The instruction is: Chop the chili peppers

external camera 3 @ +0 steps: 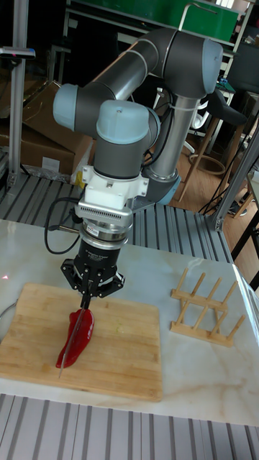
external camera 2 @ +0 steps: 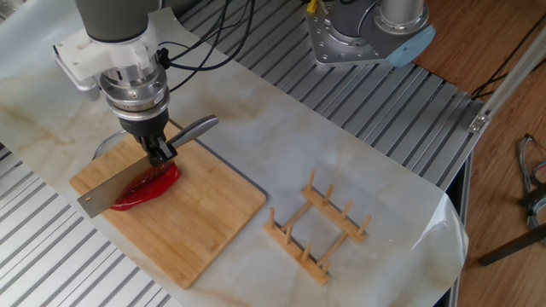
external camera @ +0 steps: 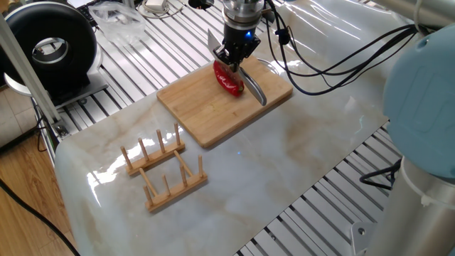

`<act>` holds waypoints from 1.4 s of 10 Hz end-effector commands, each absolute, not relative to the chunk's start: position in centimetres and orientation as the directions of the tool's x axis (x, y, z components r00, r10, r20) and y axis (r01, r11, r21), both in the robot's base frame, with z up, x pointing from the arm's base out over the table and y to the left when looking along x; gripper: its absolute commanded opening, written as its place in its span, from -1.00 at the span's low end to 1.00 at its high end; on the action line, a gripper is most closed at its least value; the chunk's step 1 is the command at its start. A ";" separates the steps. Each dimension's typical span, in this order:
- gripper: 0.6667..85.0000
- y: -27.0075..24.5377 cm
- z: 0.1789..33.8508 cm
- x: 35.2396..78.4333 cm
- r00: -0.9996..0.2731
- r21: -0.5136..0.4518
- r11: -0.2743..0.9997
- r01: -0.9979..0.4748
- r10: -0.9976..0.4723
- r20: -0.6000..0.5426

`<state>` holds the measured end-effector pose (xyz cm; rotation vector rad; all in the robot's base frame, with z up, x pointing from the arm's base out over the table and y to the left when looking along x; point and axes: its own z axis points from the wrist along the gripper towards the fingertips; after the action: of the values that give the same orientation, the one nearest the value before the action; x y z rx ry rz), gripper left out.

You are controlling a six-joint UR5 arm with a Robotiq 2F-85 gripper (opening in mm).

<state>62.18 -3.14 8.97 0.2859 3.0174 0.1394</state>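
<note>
Gripper (external camera 2: 159, 153) was clamped on a knife (external camera 2: 136, 175) — the red chili pepper (external camera 2: 147, 188) lay directly below it, under the blade, on the bamboo cutting board (external camera 2: 196, 226).

Glossy red chili (external camera 2: 147, 188), wooden board (external camera 2: 183, 223), seemingly metal knife (external camera 2: 104, 196), polished marble-look tabletop (external camera 2: 281, 153).

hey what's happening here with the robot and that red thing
The robot arm's gripper is shut on a knife, blade lying lengthwise along a red chili pepper on a wooden cutting board. The pepper looks whole; no separated pieces are visible. A wooden rack stands off to the side on the marble table, untouched.
</note>
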 end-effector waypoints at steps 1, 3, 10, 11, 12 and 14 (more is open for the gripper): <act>-0.98 -3.2 9.0 62.0 -0.976 0.097 0.977 0.188 0.197 -0.093; -0.98 -3.3 9.1 61.7 -0.976 0.084 0.978 0.191 0.198 -0.089; -0.98 -3.1 8.4 61.1 -0.978 0.051 0.981 0.188 0.192 -0.082; -0.98 -2.9 8.2 61.1 -0.977 0.052 0.980 0.191 0.195 -0.083; -0.98 -3.0 8.1 61.1 -0.977 0.049 0.980 0.193 0.196 -0.084; -0.98 -2.9 8.0 61.2 -0.977 0.052 0.980 0.193 0.197 -0.085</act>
<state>61.12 -3.19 8.05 0.2875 3.0397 0.0504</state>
